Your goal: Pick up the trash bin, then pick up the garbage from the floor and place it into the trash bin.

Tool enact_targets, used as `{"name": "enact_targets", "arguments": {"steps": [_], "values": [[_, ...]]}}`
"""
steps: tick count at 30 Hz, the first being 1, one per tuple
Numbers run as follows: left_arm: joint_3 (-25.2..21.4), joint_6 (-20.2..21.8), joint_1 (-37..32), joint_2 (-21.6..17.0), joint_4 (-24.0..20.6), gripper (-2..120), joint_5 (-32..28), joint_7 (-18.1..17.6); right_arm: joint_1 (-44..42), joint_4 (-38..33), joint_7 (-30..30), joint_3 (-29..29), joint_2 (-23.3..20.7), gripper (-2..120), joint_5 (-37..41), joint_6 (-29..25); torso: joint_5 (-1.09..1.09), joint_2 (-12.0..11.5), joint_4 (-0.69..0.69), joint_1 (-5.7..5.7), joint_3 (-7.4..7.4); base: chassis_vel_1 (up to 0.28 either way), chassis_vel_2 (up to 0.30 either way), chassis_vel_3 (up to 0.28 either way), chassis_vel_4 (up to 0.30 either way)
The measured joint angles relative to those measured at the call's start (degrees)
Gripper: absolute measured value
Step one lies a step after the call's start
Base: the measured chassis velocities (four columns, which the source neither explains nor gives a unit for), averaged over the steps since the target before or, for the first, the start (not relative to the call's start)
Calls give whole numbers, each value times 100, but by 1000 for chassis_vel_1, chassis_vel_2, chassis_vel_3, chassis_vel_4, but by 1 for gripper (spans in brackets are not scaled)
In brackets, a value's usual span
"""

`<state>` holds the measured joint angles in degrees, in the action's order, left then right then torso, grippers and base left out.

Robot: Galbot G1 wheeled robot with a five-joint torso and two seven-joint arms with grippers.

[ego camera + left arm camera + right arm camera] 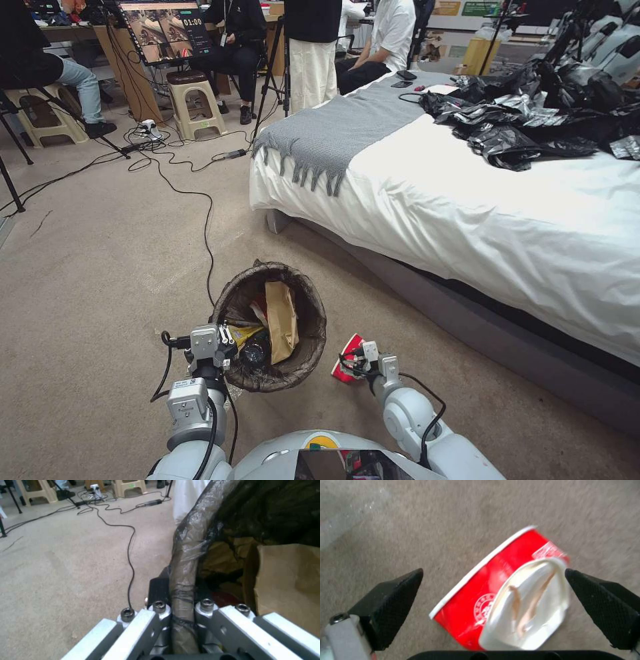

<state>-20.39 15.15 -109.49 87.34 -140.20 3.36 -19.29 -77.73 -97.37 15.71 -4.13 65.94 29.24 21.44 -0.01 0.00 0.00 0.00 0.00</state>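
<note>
The trash bin [270, 327], lined with a dark bag, is held just above the carpet in front of me. My left gripper [223, 340] is shut on its near-left rim [183, 585], one finger inside and one outside. Inside lie a tan flat packet [281, 320], a yellow wrapper [243, 331] and a small dark bottle [255, 352]. To the bin's right a crushed red-and-white paper cup [348, 357] lies on the floor. My right gripper [353, 363] hangs open right over that cup [506, 597], one black fingertip [393, 605] on each side of it.
A bed [467, 213] with a white sheet, a grey throw and black bags stands to the right, its dark base close to the cup. A black cable [200, 220] runs across the carpet beyond the bin. Stools, a tripod and seated people are at the back.
</note>
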Motion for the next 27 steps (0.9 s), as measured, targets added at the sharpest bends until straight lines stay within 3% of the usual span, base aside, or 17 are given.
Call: {"name": "enact_targets", "arguments": {"steps": [11, 15, 17, 27], "values": [[23, -9, 6, 3, 58, 0, 28, -8, 251, 1099, -240, 52, 585, 99, -250, -372, 1, 0, 0, 0, 0, 0, 0, 0, 0], [10, -11, 6, 3, 61, 0, 30, -11, 375, 1403, -281, 27, 692, 87, -295, -477, 0, 0, 0, 0, 0, 0, 0, 0, 0], [5, -11, 16, 3, 70, 0, 29, -12, 420, 1570, -361, -27, 712, 76, -351, -593, 0, 0, 0, 0, 0, 0, 0, 0, 0], [-2, -12, 48, 1, 105, 0, 20, -15, 454, 1640, -446, -144, 669, 43, -402, -720, 1, 0, -1, 0, 0, 0, 0, 0, 0]]}}
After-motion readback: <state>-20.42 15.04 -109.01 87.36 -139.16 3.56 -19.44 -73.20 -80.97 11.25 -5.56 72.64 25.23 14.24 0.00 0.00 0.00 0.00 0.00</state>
